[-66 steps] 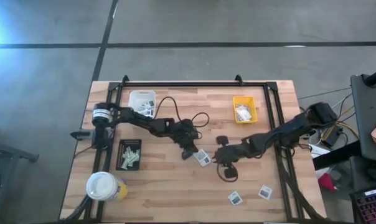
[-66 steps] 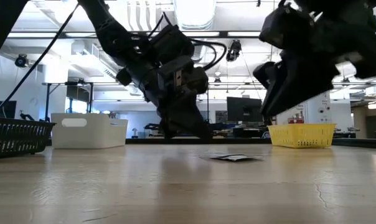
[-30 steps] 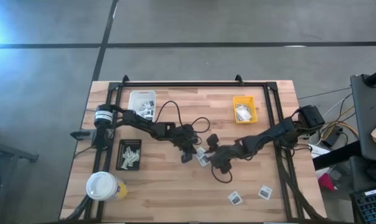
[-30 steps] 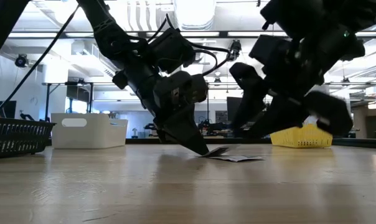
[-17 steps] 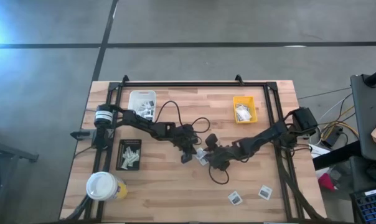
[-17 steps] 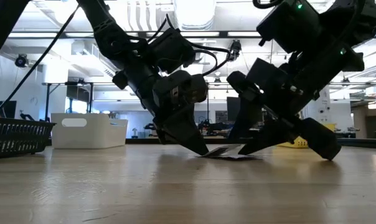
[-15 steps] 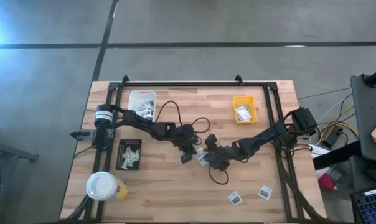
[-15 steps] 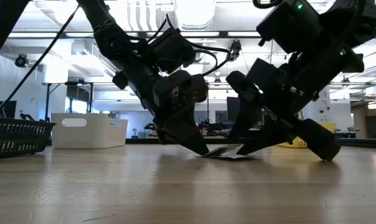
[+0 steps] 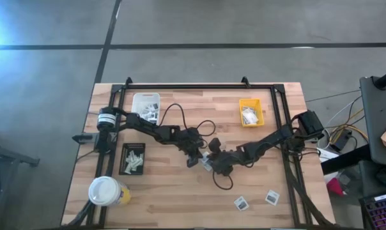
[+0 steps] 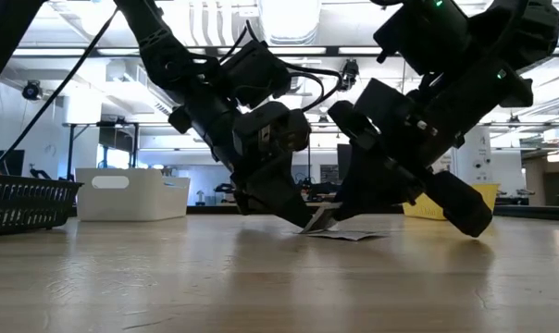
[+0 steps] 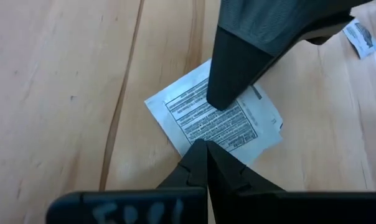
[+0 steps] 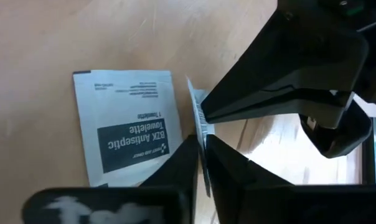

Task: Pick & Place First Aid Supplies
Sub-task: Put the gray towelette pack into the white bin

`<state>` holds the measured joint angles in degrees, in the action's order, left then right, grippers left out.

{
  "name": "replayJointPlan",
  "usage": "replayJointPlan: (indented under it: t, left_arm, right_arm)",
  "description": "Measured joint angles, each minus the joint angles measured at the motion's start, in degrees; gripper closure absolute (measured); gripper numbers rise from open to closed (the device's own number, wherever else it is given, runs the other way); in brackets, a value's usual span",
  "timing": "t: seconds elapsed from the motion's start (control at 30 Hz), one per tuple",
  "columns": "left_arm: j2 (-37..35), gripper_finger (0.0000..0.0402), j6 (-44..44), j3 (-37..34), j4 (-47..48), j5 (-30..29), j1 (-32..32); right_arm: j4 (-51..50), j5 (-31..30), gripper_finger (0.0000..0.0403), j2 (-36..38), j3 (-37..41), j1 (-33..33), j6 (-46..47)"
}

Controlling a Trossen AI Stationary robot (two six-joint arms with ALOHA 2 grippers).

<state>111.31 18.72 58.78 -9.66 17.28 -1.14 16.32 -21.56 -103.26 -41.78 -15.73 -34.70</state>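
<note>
At mid-table a white first aid packet (image 11: pixel 222 118) with dark print stands tipped up on one edge (image 10: pixel 322 219). It sits between my left gripper (image 9: pixel 195 157), which is shut, and my right gripper (image 9: pixel 210 160), which is shut on it. A second packet (image 12: pixel 127 124) lies flat on the wood right beside it. Two more packets (image 9: pixel 241 203) (image 9: pixel 271 197) lie near the table's near right corner. My left gripper's shut fingertips (image 11: pixel 203 155) rest against the packet's lower edge (image 11: pixel 191 138), on its side toward the table's left. The fingers slant down from the table's left. My right gripper pinches the packet's raised edge (image 12: pixel 199 118) between its two fingers, slanting down from the table's right. The packet is tilted, with its lower edge on the table.
A white tray (image 9: pixel 146 101) stands at the far left and a yellow tray (image 9: pixel 251 102) at the far right, both with packets inside. A black tray (image 9: pixel 123 160) and a white-lidded yellow cup (image 9: pixel 107 190) stand at the near left. A black cable (image 9: pixel 180 108) loops behind the left arm.
My right gripper has come down and toward the table's left, up to the left gripper, and has shut its fingers on the packet's edge. That edge now stands higher off the table. The left gripper has come down a little, to the packet.
</note>
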Motion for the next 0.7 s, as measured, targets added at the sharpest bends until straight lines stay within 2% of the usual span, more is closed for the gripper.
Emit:
replayJointPlan:
  t: [0.13, 0.47, 0.7]
  left_arm:
    - [-0.1, 0.0402, -0.7, 0.0, 0.0, 0.0, 0.0]
    - [-4.3, 0.0402, -2.5, 0.0, -0.2, 0.0, -0.7]
    - [-8.6, 0.0402, -5.5, 0.0, 2.9, -1.4, -0.7]
  right_arm:
    - [-0.2, 0.0, 0.0391, 0.0, 0.0, 0.0, 0.7]
    - [-1.1, -0.1, 0.0394, 0.0, 0.0, -0.2, 2.2]
    - [-1.6, -1.4, 0.0394, 0.8, 0.0, -0.4, 8.8]
